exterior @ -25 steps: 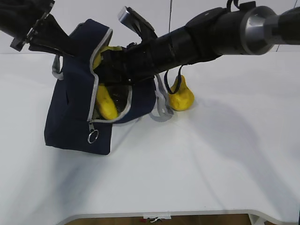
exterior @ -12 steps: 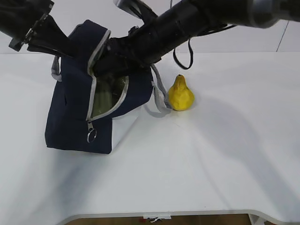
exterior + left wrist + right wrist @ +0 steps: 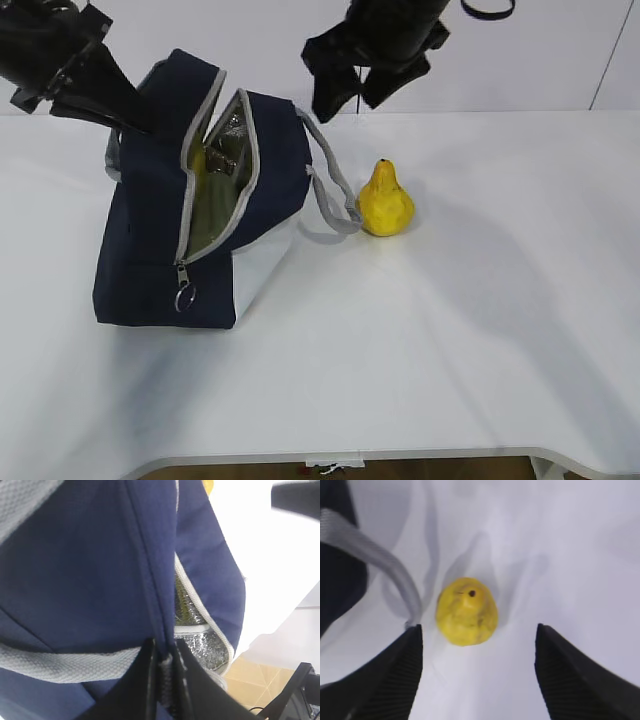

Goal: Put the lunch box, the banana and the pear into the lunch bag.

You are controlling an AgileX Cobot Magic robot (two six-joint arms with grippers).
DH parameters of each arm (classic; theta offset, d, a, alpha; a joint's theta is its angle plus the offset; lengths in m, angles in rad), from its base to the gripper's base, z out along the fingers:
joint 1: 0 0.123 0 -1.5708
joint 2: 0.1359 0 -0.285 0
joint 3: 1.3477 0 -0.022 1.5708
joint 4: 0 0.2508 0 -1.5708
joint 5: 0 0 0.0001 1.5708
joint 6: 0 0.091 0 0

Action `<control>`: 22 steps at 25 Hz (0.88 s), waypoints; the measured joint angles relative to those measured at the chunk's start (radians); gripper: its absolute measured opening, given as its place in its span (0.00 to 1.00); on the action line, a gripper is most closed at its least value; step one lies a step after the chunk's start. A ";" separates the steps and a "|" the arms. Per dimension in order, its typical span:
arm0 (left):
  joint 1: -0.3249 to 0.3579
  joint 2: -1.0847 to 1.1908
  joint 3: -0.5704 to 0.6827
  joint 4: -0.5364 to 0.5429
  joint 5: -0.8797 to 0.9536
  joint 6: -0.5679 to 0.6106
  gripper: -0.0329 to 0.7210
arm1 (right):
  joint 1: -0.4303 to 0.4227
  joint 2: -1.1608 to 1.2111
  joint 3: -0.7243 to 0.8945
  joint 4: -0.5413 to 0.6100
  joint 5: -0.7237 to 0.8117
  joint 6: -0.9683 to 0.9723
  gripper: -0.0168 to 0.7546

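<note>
The navy lunch bag stands at the left with its zipped flap open toward me. The lunch box's sage-green lid shows inside, with a sliver of the yellow banana above it. My left gripper is shut on the bag's top edge and holds it up. The yellow pear stands upright on the table just right of the bag's grey handle. My right gripper hangs open and empty above them. In the right wrist view the pear lies ahead of the open right gripper.
The white table stretches right and front of the pear. The zipper ring pull hangs at the bag's front lower corner. The grey handle lies just left of the pear. The bag's silver lining shows inside.
My right arm has pulled out of the bag and risen up and to the right, now empty. The banana stays inside. The bag's opening has narrowed.
</note>
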State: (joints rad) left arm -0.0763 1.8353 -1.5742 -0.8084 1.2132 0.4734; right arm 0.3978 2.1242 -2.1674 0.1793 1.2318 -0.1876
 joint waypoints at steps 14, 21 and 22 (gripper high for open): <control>0.000 0.000 0.000 0.003 0.000 -0.002 0.07 | -0.079 0.064 -0.002 -0.234 0.015 0.232 0.74; 0.000 0.000 0.000 0.004 0.000 -0.002 0.07 | -0.079 0.146 -0.002 -0.151 0.015 0.233 0.74; 0.000 0.000 0.000 0.004 0.000 -0.002 0.07 | -0.079 0.153 -0.002 -0.146 0.013 0.233 0.74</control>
State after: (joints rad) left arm -0.0763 1.8353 -1.5742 -0.8040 1.2132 0.4718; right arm 0.3191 2.2774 -2.1697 0.0335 1.2448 0.0450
